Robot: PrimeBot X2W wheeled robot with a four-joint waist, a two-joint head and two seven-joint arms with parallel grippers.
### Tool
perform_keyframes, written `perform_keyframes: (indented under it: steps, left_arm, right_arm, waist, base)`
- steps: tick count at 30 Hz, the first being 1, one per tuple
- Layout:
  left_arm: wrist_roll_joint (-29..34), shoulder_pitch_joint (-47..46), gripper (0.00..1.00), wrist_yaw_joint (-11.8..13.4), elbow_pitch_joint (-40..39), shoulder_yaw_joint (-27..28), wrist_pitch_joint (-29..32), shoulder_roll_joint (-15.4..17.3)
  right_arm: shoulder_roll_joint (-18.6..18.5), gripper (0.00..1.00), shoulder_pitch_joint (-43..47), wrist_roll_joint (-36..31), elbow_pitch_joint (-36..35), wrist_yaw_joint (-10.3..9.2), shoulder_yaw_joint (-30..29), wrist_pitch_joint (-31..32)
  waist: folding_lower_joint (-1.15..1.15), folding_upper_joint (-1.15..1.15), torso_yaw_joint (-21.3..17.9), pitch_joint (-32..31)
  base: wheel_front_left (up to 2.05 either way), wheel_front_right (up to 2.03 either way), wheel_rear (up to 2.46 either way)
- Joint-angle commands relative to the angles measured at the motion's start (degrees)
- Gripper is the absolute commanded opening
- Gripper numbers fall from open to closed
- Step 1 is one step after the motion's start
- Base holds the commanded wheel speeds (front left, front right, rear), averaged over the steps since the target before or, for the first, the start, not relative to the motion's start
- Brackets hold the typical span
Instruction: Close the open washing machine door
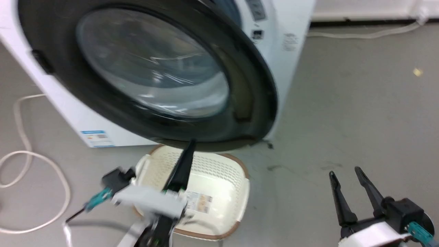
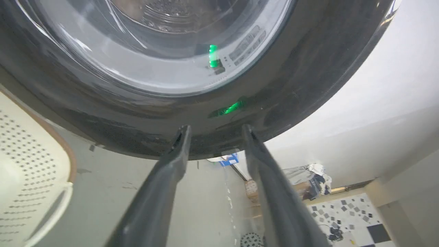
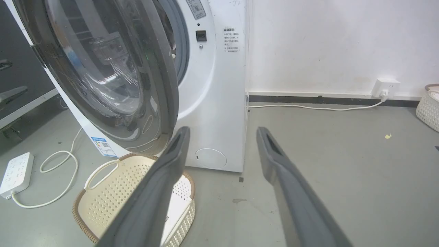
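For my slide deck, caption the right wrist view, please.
Open right gripper faces the white washing machine, whose door hangs ajar above a cream laundry basket.

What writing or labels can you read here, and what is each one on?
Nothing reads clearly.
Blue sticker low on the washer: too small.
Notice on its front: too small.
Panel at its top: too small.
Label in the basket: blurred.
Print on the door glass: blurred.
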Motion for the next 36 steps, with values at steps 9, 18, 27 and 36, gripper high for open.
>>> perform_keyframes:
  steps: [9, 18, 27, 36]
  left_arm:
    - [35.99, 13.51, 1.00, 2.15, -7.24, 16.25, -1.00, 1.76]
    - [67.19, 20.42, 1.00, 4.74, -13.83, 21.73, -1.01, -0.43]
    - [79.16, 22.78, 1.00, 8.58, -13.58, 20.39, -1.01, -3.29]
    - [78.68, 18.97, 1.00, 7.59, -12.08, 20.79, -1.01, -5.96]
  right_arm:
    - [-1.62, 1.00, 3.61, -0.22, -2.70, 0.05, 1.41, -0.25]
    - [-2.24, 1.00, 3.76, -1.25, -2.92, 0.05, 2.65, -0.25]
    - [-5.37, 0.00, 1.61, -1.19, -1.69, 0.05, 7.81, 0.77]
    - [-12.41, 0.00, -10.96, 3.97, -2.68, 0.05, 13.63, 4.88]
  waist:
    - [0.01, -0.01, 11.29, -7.16]
    - [0.01, -0.01, 13.40, -7.21]
    - [0.01, -0.01, 14.57, -5.25]
    - [0.01, -0.01, 17.16, 1.34]
  base:
    - [0.00, 0.00, 0.00]
    - [0.00, 0.00, 0.00]
    - [0.00, 0.00, 0.00]
    - [0.00, 0.00, 0.00]
